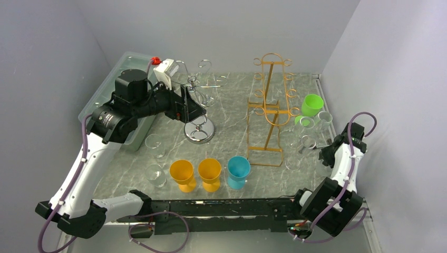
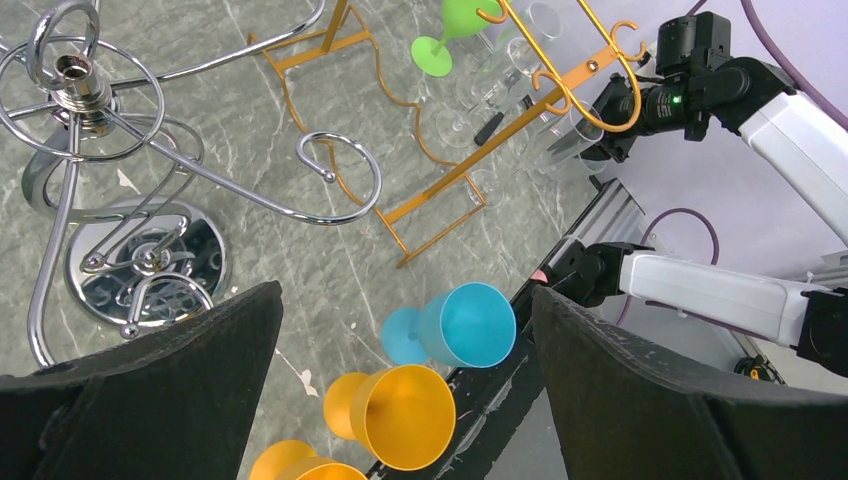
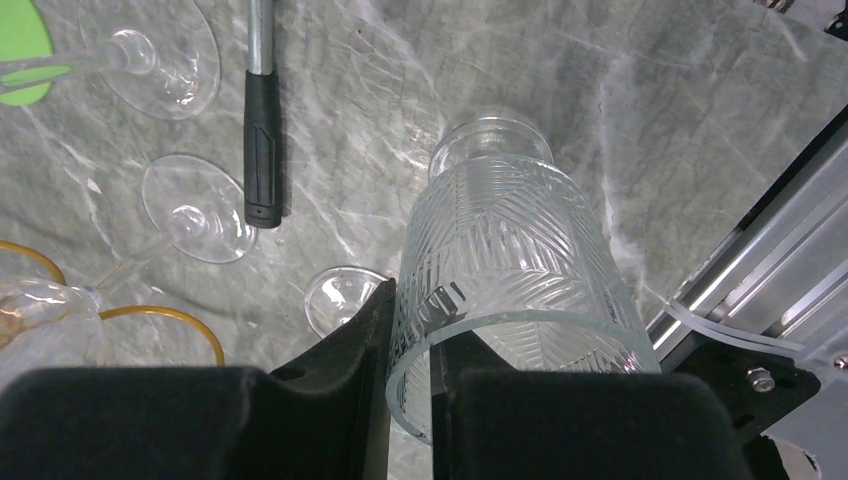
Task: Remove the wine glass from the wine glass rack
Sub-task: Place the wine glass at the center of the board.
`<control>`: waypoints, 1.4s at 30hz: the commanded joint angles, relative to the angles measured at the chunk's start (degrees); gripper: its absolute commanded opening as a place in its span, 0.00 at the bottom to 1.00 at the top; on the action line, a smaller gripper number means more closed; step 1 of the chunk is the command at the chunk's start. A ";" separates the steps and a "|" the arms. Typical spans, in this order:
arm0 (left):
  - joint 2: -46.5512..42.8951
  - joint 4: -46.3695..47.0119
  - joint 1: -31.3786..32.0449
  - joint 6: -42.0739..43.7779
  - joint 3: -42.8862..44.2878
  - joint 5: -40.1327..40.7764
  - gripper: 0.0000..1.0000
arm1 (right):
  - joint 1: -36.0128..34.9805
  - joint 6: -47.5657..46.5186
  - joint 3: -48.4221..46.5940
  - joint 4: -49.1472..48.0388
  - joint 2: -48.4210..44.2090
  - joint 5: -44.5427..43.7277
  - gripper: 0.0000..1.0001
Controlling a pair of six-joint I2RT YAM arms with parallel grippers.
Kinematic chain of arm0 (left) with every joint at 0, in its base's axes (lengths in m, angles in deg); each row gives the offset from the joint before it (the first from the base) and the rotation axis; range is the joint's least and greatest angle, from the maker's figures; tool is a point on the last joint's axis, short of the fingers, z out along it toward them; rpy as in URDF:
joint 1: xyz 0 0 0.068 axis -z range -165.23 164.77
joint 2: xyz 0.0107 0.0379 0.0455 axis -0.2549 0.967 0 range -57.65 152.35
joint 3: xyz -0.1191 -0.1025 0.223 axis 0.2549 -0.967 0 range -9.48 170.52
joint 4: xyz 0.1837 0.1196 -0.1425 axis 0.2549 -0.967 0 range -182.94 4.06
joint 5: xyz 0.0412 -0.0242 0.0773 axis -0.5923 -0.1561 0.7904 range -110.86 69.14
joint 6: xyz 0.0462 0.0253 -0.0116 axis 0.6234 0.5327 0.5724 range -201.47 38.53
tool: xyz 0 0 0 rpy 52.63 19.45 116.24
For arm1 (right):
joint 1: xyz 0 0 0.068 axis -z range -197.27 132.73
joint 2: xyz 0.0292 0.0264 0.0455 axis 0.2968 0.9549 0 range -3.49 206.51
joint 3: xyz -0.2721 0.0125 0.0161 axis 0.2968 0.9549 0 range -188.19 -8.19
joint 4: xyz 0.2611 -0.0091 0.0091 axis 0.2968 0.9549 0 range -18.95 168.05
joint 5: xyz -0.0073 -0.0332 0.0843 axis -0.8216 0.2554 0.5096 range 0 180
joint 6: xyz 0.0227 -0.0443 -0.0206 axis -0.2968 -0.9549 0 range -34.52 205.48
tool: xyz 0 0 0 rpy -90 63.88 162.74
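Top external view: nearest the arm bases, three plastic cups are lined up on the grey marble table (image 1: 232, 105). An orange plastic cup (image 1: 182, 172) is set on the left. A second orange cup (image 1: 210, 169) is set in the middle, and a blue plastic cup (image 1: 238, 168) on the right. A small clear glass (image 1: 156, 175) is seen just left of them.

A little farther back, at the right side, the right gripper (image 1: 322, 152) is found. In the right wrist view its black fingers (image 3: 345, 360) are pinched on the rim of a clear wine glass with a cut leaf pattern (image 3: 510, 250). One finger is placed inside the bowl and one outside. The glass is held upright with its round foot on the table. It is off the tall gold wire rack (image 1: 269, 105), just to the rack's right.

Past the glass, a metal tool with a black handle (image 3: 262, 130) is laid on the table, with clear stemmed glasses (image 3: 195, 215) beside it. A green plastic wine glass (image 1: 312, 104) is seen upright at the gold rack's right side.

Farther back on the left, the left gripper (image 1: 192, 105) is held above a shiny silver wire rack with a round base (image 1: 199, 130). Its jaws are spread wide. A clear plastic bin (image 1: 105, 95) is placed at the far left edge.
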 commanded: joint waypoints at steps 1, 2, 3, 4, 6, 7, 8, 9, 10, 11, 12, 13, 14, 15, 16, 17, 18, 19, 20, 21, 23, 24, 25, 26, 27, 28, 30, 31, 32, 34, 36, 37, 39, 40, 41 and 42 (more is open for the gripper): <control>-1.31 2.32 0.17 -0.32 -0.10 -1.13 1.00 | 0.42 -0.50 -0.55 -3.38 0.18 -1.99 0.05; -1.33 2.28 0.21 -0.30 -0.12 -1.13 0.99 | 0.42 -0.48 -0.43 -3.43 0.42 -2.04 0.07; -1.43 2.27 0.21 -0.30 -0.18 -1.20 0.99 | 0.46 -0.45 -0.41 -3.50 0.63 -2.07 0.09; -1.52 2.27 0.21 -0.32 -0.19 -1.22 0.99 | 0.43 -0.38 -0.30 -3.63 0.74 -2.02 0.10; -1.70 2.43 0.21 -0.38 -0.35 -1.30 1.00 | 0.42 -0.37 -0.27 -3.70 1.01 -2.00 0.12; -1.74 2.45 0.17 -0.38 -0.36 -1.31 1.00 | 0.42 -0.44 -0.32 -3.61 1.15 -2.14 0.13; -1.75 2.37 0.16 -0.38 -0.36 -1.31 1.00 | 0.42 -0.50 -0.53 -3.55 1.19 -2.16 0.15; -1.79 2.37 0.16 -0.32 -0.41 -1.38 0.99 | 0.42 -0.54 -0.77 -3.41 1.28 -2.32 0.16; -1.88 2.31 0.21 -0.30 -0.45 -1.32 0.99 | 0.42 -0.62 -1.18 -3.23 1.34 -2.42 0.17; -1.96 2.35 0.16 -0.23 -0.53 -1.31 0.99 | 0.42 -0.68 -1.46 -3.10 1.20 -2.44 0.19; -2.01 2.44 0.18 -0.29 -0.59 -1.31 1.00 | 0.42 -0.82 -1.79 -2.97 1.12 -2.42 0.20; -2.01 2.38 0.18 -0.30 -0.56 -1.35 0.99 | 0.42 -0.85 -2.07 -2.80 0.98 -2.47 0.22; -2.06 2.37 0.22 -0.30 -0.54 -1.31 1.00 | 0.42 -0.96 -2.46 -2.55 0.94 -2.53 0.24; -2.10 2.49 0.17 -0.36 -0.62 -1.33 1.00 | 0.42 -1.05 -2.72 -2.41 0.94 -2.47 0.25; -2.17 2.58 0.16 -0.38 -0.69 -1.39 0.99 | 0.42 -1.15 -2.93 -2.26 0.96 -2.38 0.25; -2.17 2.62 0.16 -0.45 -0.71 -1.35 0.99 | 0.42 -1.16 -3.14 -2.08 0.94 -2.39 0.26; -2.19 2.50 0.18 -0.47 -0.71 -1.31 1.00 | 0.42 -1.28 -3.40 -1.89 0.77 -2.37 0.27; -2.18 2.58 0.19 -0.47 -0.71 -1.31 0.99 | 0.42 -1.42 -3.66 -1.74 0.59 -2.29 0.28; -2.26 2.67 0.17 -0.47 -0.74 -1.31 1.00 | 0.42 -1.54 -3.92 -1.62 0.27 -2.38 0.30; -2.28 2.67 0.12 -0.47 -0.79 -1.31 1.00 | 0.42 -1.64 -4.38 -1.33 -0.02 -2.62 0.31; -2.19 2.71 0.15 -0.52 -0.71 -1.31 1.00 | 0.42 -1.98 -5.46 -0.59 -0.32 -3.00 0.34; -2.11 2.78 0.17 -0.55 -0.76 -1.31 0.99 | 0.42 -2.14 -6.14 -0.21 -0.48 -3.12 0.35; -2.09 2.88 0.16 -0.56 -0.68 -1.31 0.99 | 0.42 -2.27 -6.64 0.13 -0.63 -3.19 0.35; -2.03 2.81 0.15 -0.49 -0.64 -1.26 0.99 | 0.42 -2.34 -7.06 0.36 -0.88 -3.23 0.36; -2.06 2.80 0.17 -0.47 -0.61 -1.22 1.00 | 0.42 -2.51 -7.51 0.59 -1.14 -3.23 0.36; -2.09 2.77 0.16 -0.49 -0.62 -1.22 0.99 | 0.42 -2.62 -7.97 0.96 -1.37 -3.31 0.37; -2.15 2.72 0.16 -0.47 -0.67 -1.05 1.00 | 0.42 -2.80 -9.20 1.86 -1.95 -3.65 0.38; -2.11 2.72 0.16 -0.43 -0.70 -1.11 0.99 | 0.42 -2.97 -9.68 2.18 -2.28 -3.78 0.38; -2.10 2.67 0.21 -0.39 -0.71 -1.13 1.00 | 0.42 -3.18 -10.24 2.62 -2.62 -3.98 0.39; -2.02 2.67 0.16 -0.47 -0.71 -1.09 0.99 | 0.42 -3.31 -11.22 3.56 -3.47 -4.34 0.40; -2.01 2.63 0.16 -0.47 -0.63 -1.05 0.99 | 0.42 -3.49 -12.12 4.53 -4.21 -4.47 0.41; -2.01 2.52 0.18 -0.47 -0.51 -1.04 1.00 | 0.42 -3.47 -12.62 5.01 -4.62 -4.47 0.41; -2.01 2.22 0.22 -0.39 -0.08 -0.88 0.99 | 0.42 -3.53 -13.67 5.84 -5.33 -4.16 0.43; -2.01 2.19 0.18 -0.38 0.02 -0.83 0.99 | 0.42 -3.53 -14.35 6.23 -5.72 -4.04 0.44; -2.02 2.19 0.16 -0.40 0.12 -0.79 1.00 | 0.42 -3.54 -15.05 6.57 -6.15 -3.91 0.45; -2.01 2.11 0.16 -0.39 0.16 -0.86 0.99 | 0.42 -3.55 -15.86 6.99 -6.51 -3.81 0.45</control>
